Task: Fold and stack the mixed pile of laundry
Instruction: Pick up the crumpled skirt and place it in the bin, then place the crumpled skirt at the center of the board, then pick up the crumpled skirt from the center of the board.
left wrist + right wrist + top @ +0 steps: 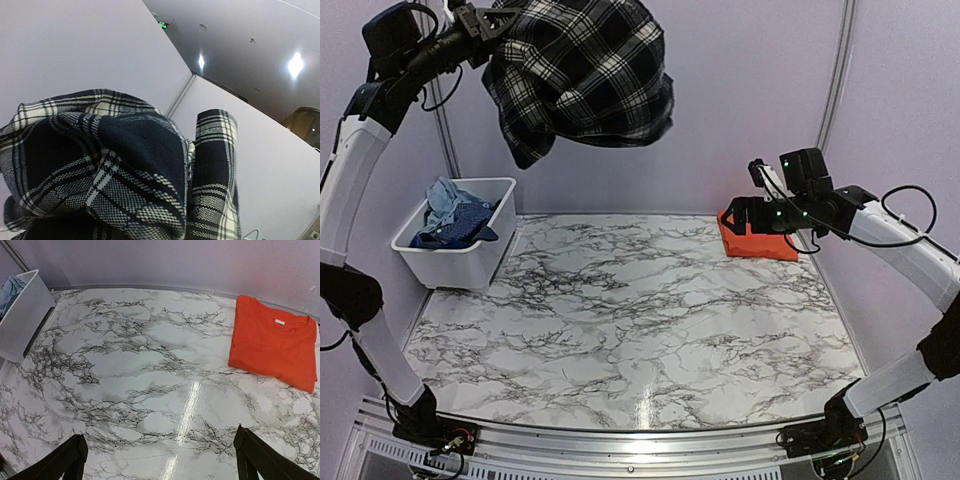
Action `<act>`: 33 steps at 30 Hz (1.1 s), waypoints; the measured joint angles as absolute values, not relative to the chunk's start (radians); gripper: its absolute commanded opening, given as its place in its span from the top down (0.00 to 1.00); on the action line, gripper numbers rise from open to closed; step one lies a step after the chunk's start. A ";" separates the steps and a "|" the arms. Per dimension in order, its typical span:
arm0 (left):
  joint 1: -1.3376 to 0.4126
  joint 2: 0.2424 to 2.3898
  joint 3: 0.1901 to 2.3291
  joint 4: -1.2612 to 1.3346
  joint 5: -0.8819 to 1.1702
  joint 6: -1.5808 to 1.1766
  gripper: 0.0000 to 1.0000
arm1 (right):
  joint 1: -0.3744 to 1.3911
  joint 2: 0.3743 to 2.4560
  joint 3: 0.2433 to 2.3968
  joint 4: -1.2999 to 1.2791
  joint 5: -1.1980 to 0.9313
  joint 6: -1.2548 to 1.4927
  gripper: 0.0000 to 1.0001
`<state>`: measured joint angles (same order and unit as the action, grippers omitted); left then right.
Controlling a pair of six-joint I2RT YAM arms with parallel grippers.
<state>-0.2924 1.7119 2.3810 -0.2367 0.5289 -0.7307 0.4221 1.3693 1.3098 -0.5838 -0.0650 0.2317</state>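
Holds bunched plaid garment [582,75] below clamped left pincer [498,24], right pincer [748,195] spread wide; risks small pinch slipping, garment falling.

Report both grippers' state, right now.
Left gripper: shut on the plaid piece, which hangs high in the air.
Right gripper: open, holding nothing.

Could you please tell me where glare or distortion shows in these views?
Right wrist: a glare streak runs down the marble table, whose far edge looks slightly bowed. Left wrist: two ceiling lights flare above the plaid garment. Top external: faint glare near the table's front edge.
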 measured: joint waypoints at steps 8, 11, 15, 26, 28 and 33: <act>-0.262 1.431 1.742 -0.291 0.451 -0.678 0.01 | 0.389 1.359 1.275 -0.582 -0.075 0.228 0.01; -0.188 1.357 1.515 -0.371 0.361 -0.620 0.01 | 0.353 1.332 1.217 -0.595 -0.082 0.224 0.01; -0.187 1.311 1.301 -0.444 0.312 -0.534 0.01 | 0.331 1.296 1.151 -0.635 -0.134 0.209 0.05; -0.376 1.219 0.949 -0.518 0.275 -0.418 0.03 | 0.655 1.393 1.111 -0.569 -0.302 0.282 0.13; -0.410 1.243 0.918 -0.521 0.261 -0.420 0.10 | 0.720 1.482 1.152 -0.559 -0.297 0.293 0.13; -0.433 1.320 0.870 -0.505 0.241 -0.434 0.19 | 0.868 1.750 1.385 -0.580 -0.249 0.292 0.14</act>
<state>-0.4332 1.3197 0.8696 -0.5049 0.2409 -0.4335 0.8680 1.7500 1.3849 -0.5804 -0.2489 0.2916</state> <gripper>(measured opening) 0.868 0.863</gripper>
